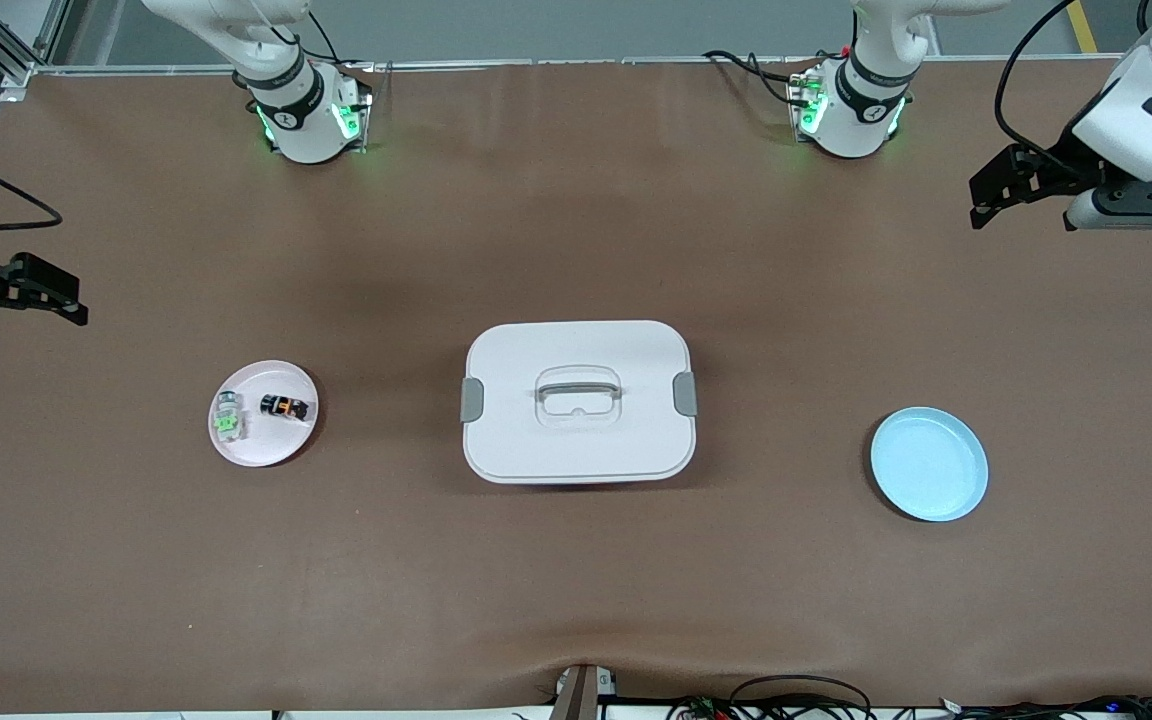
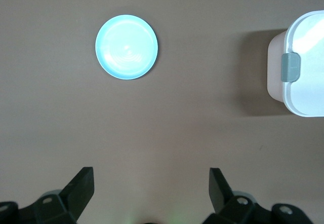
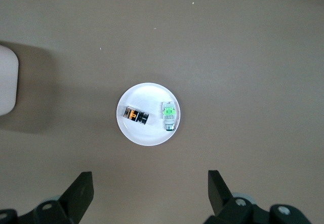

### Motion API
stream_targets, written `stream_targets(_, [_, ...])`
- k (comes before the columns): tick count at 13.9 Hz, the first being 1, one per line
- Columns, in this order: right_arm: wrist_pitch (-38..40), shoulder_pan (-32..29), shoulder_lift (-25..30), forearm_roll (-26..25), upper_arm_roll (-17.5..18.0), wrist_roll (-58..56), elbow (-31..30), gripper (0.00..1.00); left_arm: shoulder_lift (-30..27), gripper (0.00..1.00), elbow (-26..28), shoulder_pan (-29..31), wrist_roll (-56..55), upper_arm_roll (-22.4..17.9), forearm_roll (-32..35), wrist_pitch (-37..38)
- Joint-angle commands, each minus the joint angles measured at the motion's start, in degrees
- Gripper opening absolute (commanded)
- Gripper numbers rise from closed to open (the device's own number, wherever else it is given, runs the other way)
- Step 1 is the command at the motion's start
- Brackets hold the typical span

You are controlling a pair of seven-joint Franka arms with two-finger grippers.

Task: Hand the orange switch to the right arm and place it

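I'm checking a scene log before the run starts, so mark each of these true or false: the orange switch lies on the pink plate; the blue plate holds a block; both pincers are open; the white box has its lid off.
1. The orange switch lies on the pink plate. True.
2. The blue plate holds a block. False: nothing lies on it.
3. The left pincer and right pincer are open. True.
4. The white box has its lid off. False: the lid is on, with a grey latch at each end.
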State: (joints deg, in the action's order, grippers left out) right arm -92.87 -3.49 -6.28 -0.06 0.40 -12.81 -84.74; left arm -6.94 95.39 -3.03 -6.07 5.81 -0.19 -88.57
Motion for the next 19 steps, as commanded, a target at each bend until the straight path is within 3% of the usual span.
stream_targets(1, [2.16, -0.55, -0.22, -1.26, 0.57, 2.18, 2.64, 1.0, -0.54, 1.0, -0.29, -0.13, 0.28, -0.1, -0.6, 0.94])
stream_targets(12, [9.02, -2.49, 0.39, -1.17, -0.14, 5.41, 4.23, 1.0, -2.29, 1.0, 0.76, 0.05, 0.1, 0.43, -0.6, 2.17])
stream_targets(15, [11.39, -2.57, 0.48, 3.29, -0.4, 11.57, 4.23, 1.0, -3.17, 1.0, 2.16, 0.05, 0.01, 0.87, -0.6, 1.91])
stream_targets(19, [12.36, 0.4, 0.57, 3.4, -2.59, 11.49, 4.31, 1.0, -4.75, 1.0, 3.39, 0.49, 0.1, 0.78, -0.69, 1.82])
